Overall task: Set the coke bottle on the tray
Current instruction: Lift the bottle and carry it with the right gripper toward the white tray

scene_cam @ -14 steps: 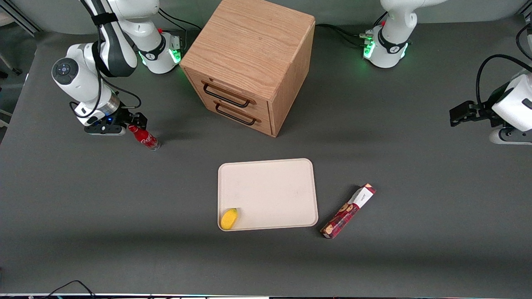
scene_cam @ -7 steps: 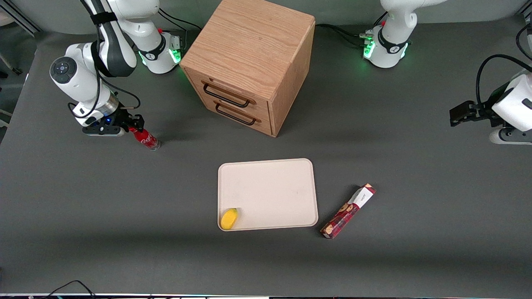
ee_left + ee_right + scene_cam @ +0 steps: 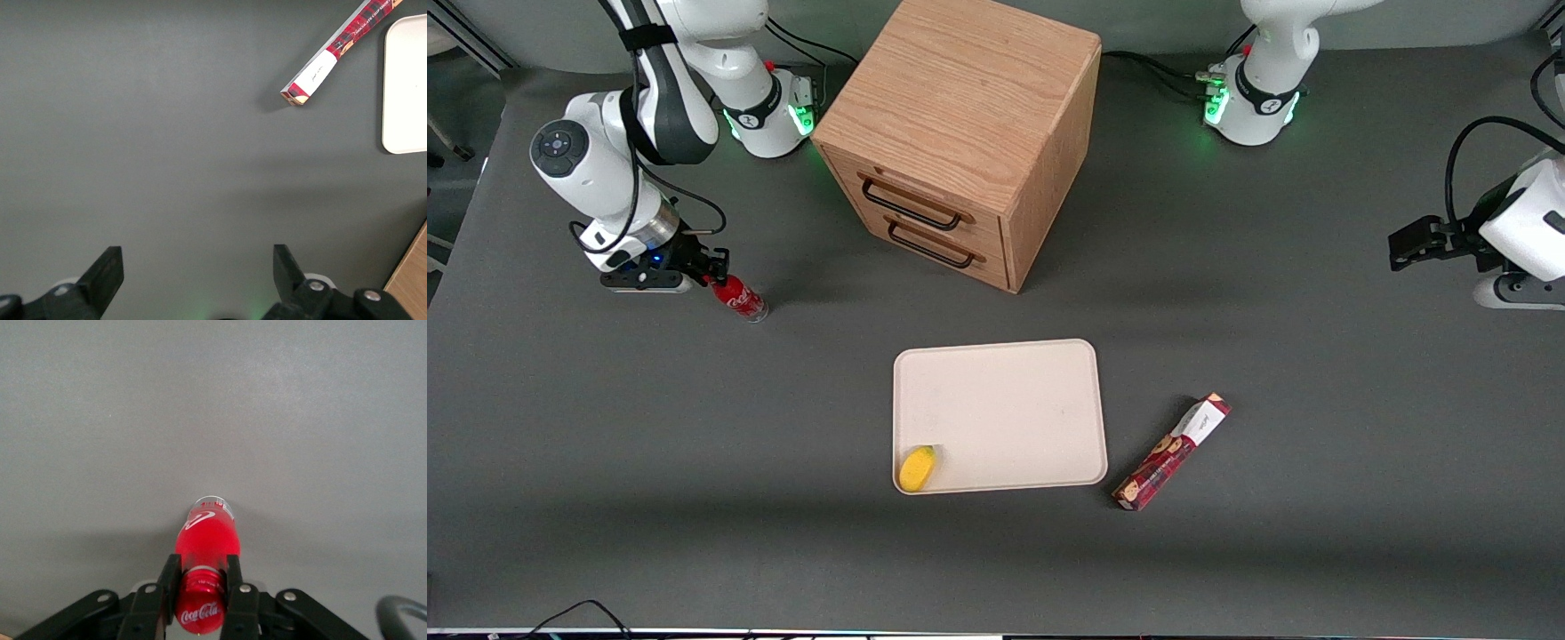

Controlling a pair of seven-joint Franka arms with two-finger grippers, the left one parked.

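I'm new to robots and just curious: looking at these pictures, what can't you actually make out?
- Coke bottle, front view: its cap is hidden by the gripper, whose jaws sit at its neck.
- Bottle base, right wrist view: whether it touches the table cannot be told.
- Cabinet: drawers shut, contents hidden.
- Cookie box and tray, left wrist view: both cut off by the picture edge.
- Yellow object on the tray: too small to identify.

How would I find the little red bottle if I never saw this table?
Start at the wooden cabinet, then go sideways toward the working arm's end of the table. There the hand pinches the neck of the coke bottle. It is the only small red bottle with white writing.
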